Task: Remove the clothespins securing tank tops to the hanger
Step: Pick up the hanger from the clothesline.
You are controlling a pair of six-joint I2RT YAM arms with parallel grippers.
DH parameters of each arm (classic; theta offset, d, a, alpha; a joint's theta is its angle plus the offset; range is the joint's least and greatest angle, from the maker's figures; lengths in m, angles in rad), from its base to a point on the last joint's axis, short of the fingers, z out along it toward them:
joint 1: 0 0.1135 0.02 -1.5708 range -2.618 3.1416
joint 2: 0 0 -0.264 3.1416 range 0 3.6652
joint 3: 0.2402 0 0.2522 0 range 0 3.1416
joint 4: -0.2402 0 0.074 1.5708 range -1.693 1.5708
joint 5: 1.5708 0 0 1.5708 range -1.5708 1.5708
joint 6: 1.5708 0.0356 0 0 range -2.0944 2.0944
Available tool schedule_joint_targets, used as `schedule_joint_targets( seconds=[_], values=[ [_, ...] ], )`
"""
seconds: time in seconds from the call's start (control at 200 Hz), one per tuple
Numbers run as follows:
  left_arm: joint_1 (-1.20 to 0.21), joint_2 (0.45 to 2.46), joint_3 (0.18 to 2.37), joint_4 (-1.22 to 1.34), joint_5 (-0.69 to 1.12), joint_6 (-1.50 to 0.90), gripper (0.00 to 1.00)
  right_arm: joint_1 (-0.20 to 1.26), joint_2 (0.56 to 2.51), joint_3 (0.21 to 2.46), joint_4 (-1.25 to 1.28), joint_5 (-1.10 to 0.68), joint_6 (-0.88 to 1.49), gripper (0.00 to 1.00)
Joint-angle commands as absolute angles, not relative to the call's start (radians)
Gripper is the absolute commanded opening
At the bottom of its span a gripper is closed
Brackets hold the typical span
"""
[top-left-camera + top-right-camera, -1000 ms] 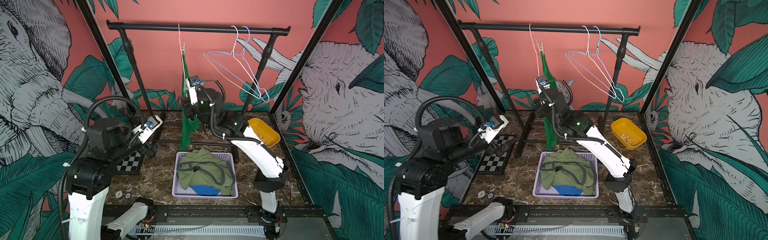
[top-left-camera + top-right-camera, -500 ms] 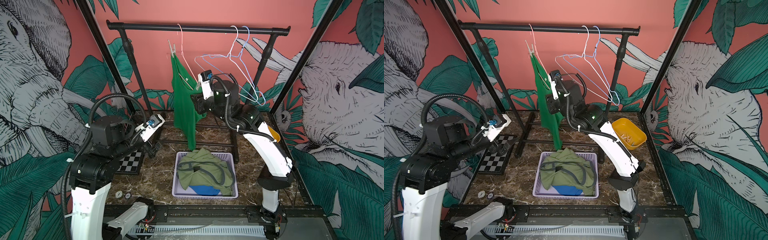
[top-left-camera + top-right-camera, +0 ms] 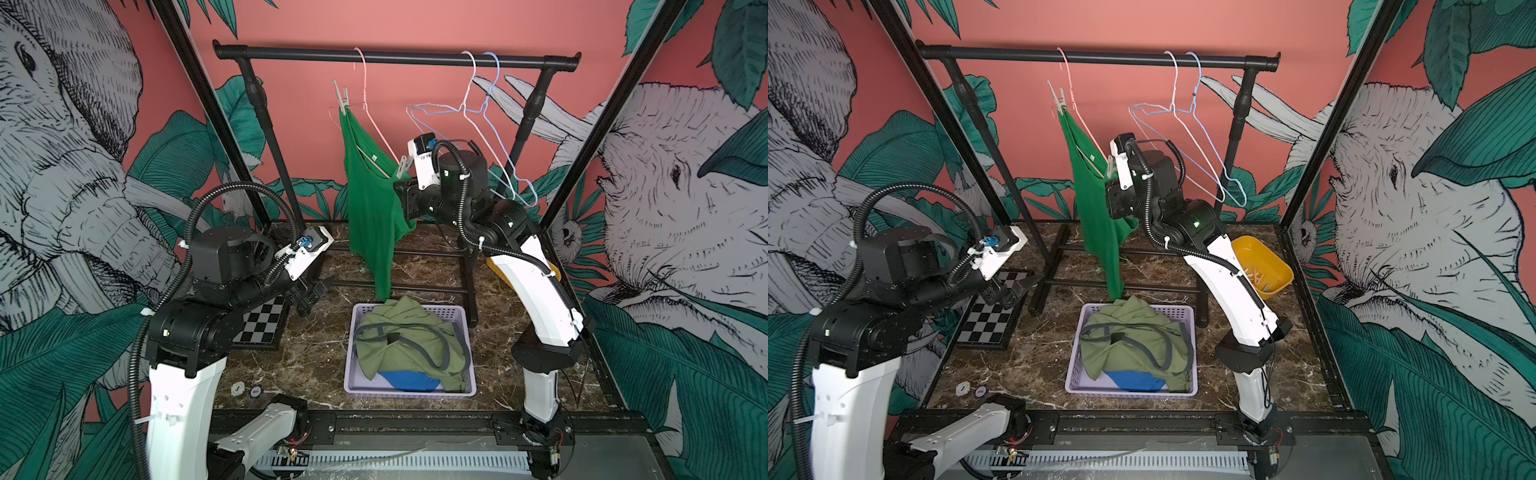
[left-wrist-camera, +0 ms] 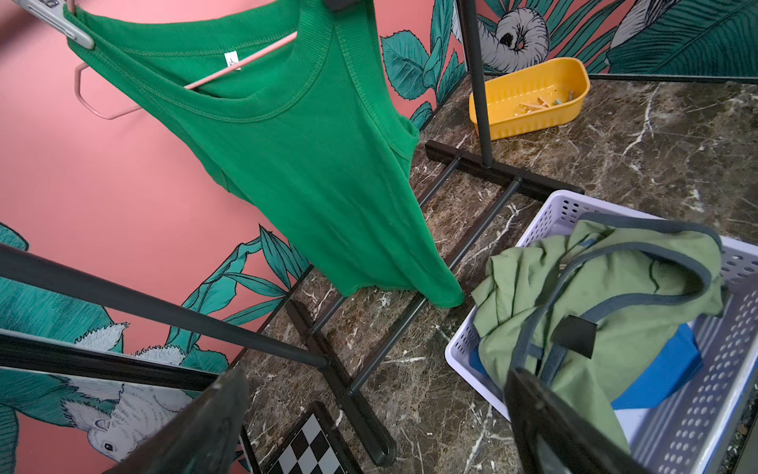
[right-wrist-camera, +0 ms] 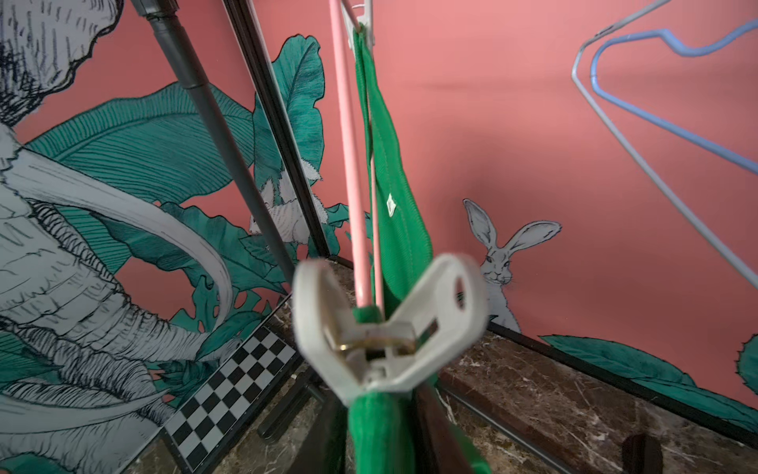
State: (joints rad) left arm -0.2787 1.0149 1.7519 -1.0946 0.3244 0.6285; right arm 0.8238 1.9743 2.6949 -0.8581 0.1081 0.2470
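Tank top (image 3: pixel 370 208) swung out; right claw (image 3: pixel 400 184) at clothespin (image 3: pixel 403 164), grip unclear; left claw (image 3: pixel 316 292) spread.

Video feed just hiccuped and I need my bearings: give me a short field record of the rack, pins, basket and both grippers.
on rail: green tank top on pink hanger
pins on it: upper clothespin at the raised end, lower clothespin at the low end
right gripper: at the lower clothespin; grip unclear
left gripper: open, low, apart from the green tank top
basket: olive top over blue top
yellow tub: loose clothespins inside
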Motion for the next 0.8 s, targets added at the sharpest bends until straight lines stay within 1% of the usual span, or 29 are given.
schedule_joint_targets(
  seconds=[0.0,0.07,0.245,0.31,0.38,0.445,0.575,0.795],
  values=[
    [-0.274,1.021,1.767,-1.096,0.354,0.623,0.99,0.821,1.985,2.714,-0.86,0.059,0.253,0.24],
    [-0.274,1.025,1.773,-1.098,0.358,0.62,0.99,0.821,1.991,2.715,-0.861,0.047,0.25,0.23],
    [-0.274,1.039,1.791,-1.104,0.363,0.617,0.99,0.818,1.997,2.715,-0.858,0.034,0.24,0.11],
    [-0.274,1.042,1.796,-1.107,0.367,0.617,0.99,0.815,1.998,2.715,-0.852,0.025,0.236,0.1],
    [-0.274,1.047,1.801,-1.113,0.371,0.617,0.99,0.814,1.997,2.715,-0.843,0.009,0.227,0.06],
    [-0.273,1.049,1.804,-1.114,0.371,0.617,0.99,0.812,1.996,2.715,-0.835,-0.002,0.218,0.0],
    [-0.273,1.055,1.799,-1.116,0.374,0.618,0.99,0.811,1.989,2.697,-0.803,-0.017,0.195,0.0],
    [-0.274,1.056,1.788,-1.113,0.37,0.616,0.99,0.812,1.973,2.656,-0.674,-0.042,0.16,0.0]
  ],
)
